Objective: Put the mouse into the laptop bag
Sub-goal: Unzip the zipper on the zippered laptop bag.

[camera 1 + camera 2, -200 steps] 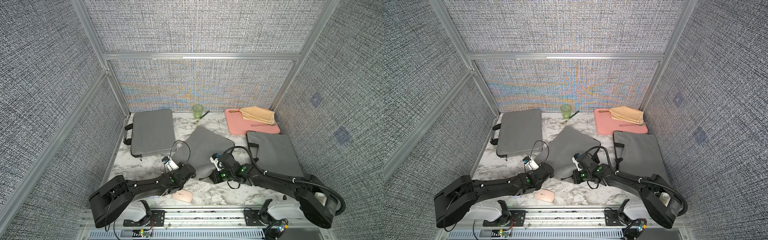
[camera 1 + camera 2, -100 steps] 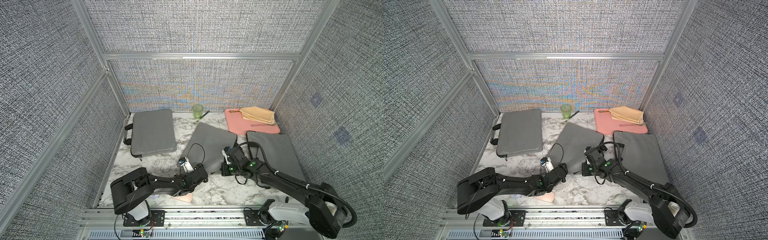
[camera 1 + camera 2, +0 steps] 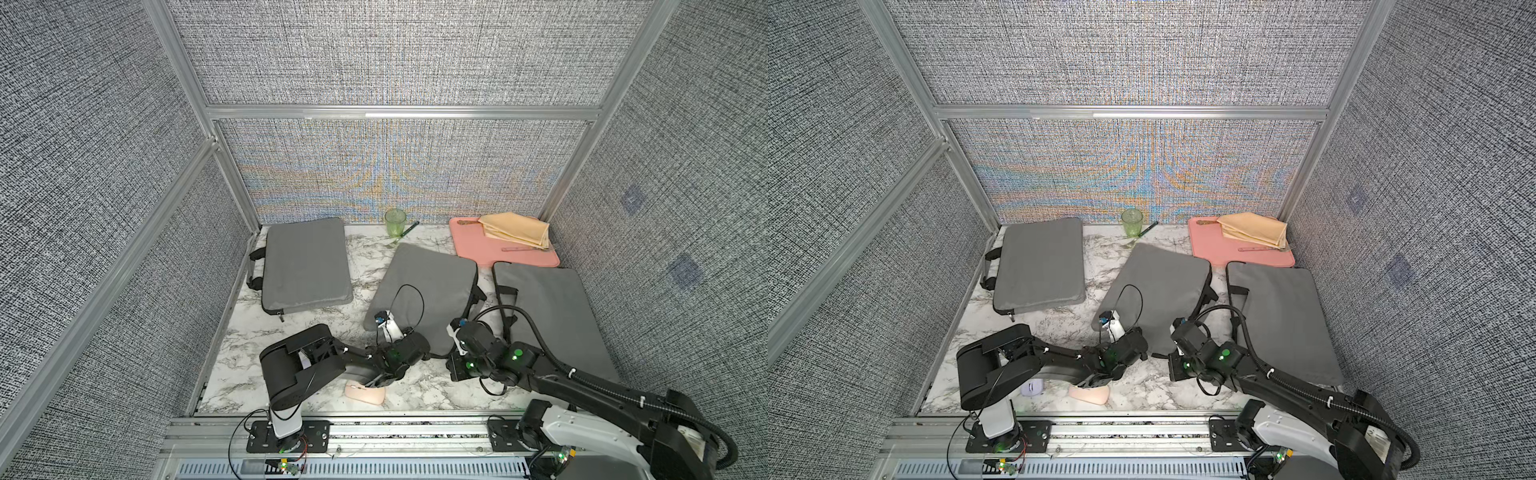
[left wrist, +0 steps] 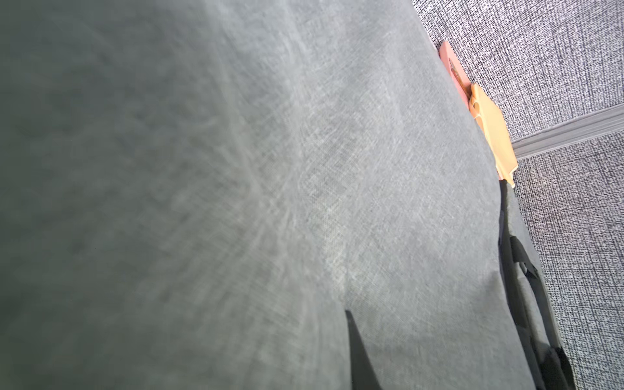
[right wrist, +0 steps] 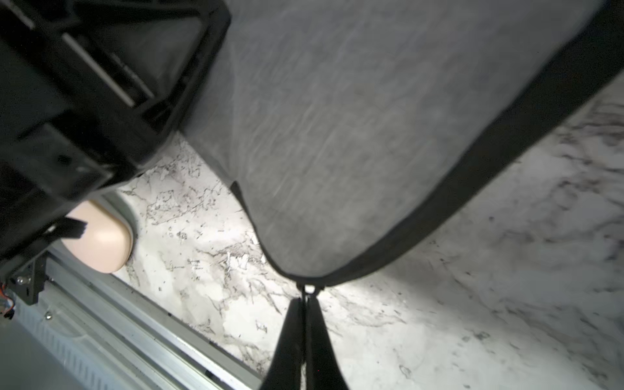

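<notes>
The pink mouse (image 3: 365, 394) (image 3: 1089, 395) (image 5: 101, 243) lies on the marble by the front rail, partly under my left arm. The grey laptop bag (image 3: 428, 291) (image 3: 1158, 286) lies tilted in the middle. Its near corner is lifted. My left gripper (image 3: 422, 351) is at that corner, shut on the bag's fabric. One finger (image 4: 356, 351) shows on top of the cloth and the other is hidden beneath it. My right gripper (image 5: 306, 299) is shut on the bag's zipper pull (image 5: 309, 289), just right of the left gripper.
Two more grey bags lie flat, one at the back left (image 3: 305, 266) and one on the right (image 3: 548, 307). A green cup (image 3: 395, 222) and a pink board (image 3: 490, 253) with a yellow cloth (image 3: 515, 228) stand at the back. A small lilac object (image 3: 1032, 388) sits under my left arm.
My left gripper moved right, away from the mouse to the bag's near corner, opening and then closing there. My right gripper came back toward the front, still holding the zipper.
</notes>
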